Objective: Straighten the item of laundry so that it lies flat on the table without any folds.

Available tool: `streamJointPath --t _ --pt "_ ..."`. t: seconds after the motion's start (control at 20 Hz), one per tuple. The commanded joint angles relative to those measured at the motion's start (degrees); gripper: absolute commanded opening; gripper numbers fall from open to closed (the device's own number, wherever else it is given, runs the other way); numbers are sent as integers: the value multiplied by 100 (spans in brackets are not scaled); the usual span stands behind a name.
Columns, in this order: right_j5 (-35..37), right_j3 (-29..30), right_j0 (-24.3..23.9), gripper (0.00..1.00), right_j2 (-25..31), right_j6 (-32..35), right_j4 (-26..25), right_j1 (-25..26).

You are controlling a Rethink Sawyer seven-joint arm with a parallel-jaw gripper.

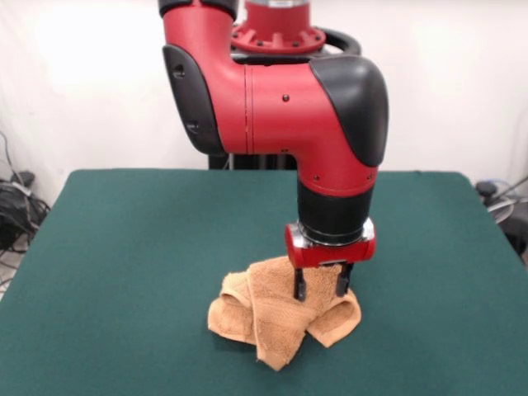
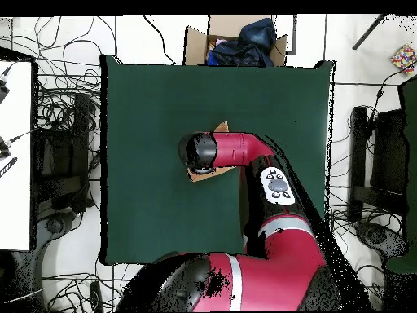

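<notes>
Crumpled washcloth (image 1: pixel 276 318) under gripper (image 1: pixel 322 290)

A cardboard box (image 2: pixel 236 42) holding dark blue fabric (image 2: pixel 244 41) sits on the floor just past the table's far edge in the overhead view. Black cables (image 2: pixel 61 77) tangle over the floor to the left, beside a white tabletop (image 2: pixel 15 155). At the far right corner lies a small multicoloured object (image 2: pixel 404 58). In the front view, more cables (image 1: pixel 15 210) pile at the left, before a white wall (image 1: pixel 462 74)
</notes>
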Motion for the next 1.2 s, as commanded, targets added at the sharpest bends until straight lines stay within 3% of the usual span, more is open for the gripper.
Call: streamJointPath --t 0.05,0.25,0.3,1.2 --pt "-485 -62 -17 100 56 271 -363 286" --pt "-611 -63 5 100 34 321 -393 257" --pt "-662 -61 4 0 46 308 -412 249" --pt "-209 211 -119 0 117 181 -248 -110"
